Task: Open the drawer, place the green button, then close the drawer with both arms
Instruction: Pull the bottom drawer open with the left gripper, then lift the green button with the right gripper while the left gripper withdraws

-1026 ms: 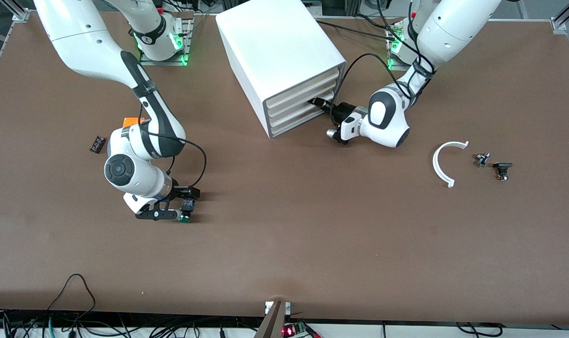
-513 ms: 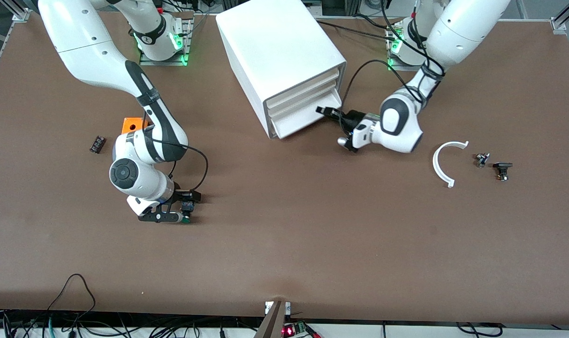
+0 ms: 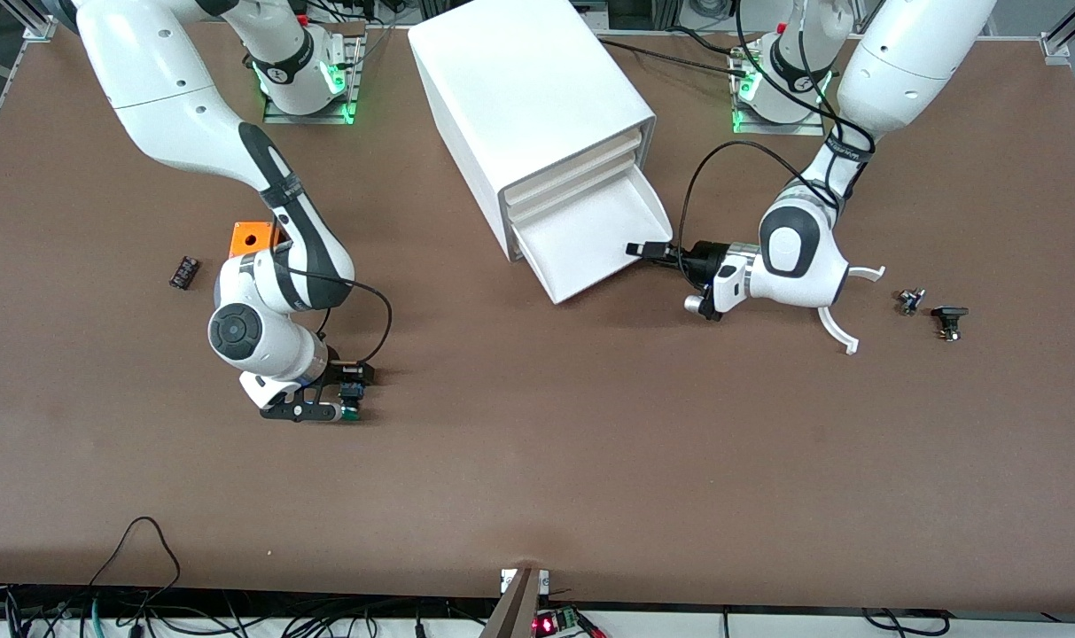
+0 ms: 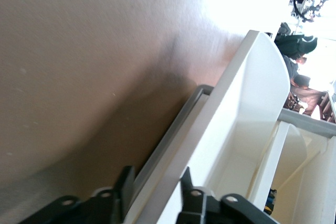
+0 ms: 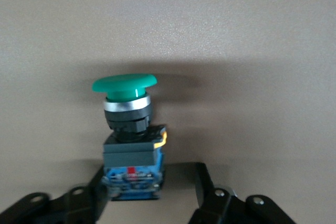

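The lowest drawer (image 3: 590,241) stands pulled far out of the white cabinet (image 3: 519,89), and its tray shows empty. My left gripper (image 3: 645,250) is at the drawer's front corner. In the left wrist view (image 4: 155,188) its fingers sit on both sides of the drawer's front wall (image 4: 247,103), partly open. The button (image 3: 350,409), with its green cap and black and blue body, lies on the table. My right gripper (image 3: 346,393) is low around it. In the right wrist view the button (image 5: 128,124) sits between the open fingers of the gripper (image 5: 152,190), against one finger and apart from the other.
An orange cube with a hole (image 3: 252,237) and a small black block (image 3: 183,271) lie near the right arm. A white curved piece (image 3: 837,330) and two small dark parts (image 3: 911,300) (image 3: 948,320) lie at the left arm's end of the table.
My left gripper has drawn the lowest drawer from nearly shut to far out, moving toward the front camera. My right gripper has come down around the button and begun to close.
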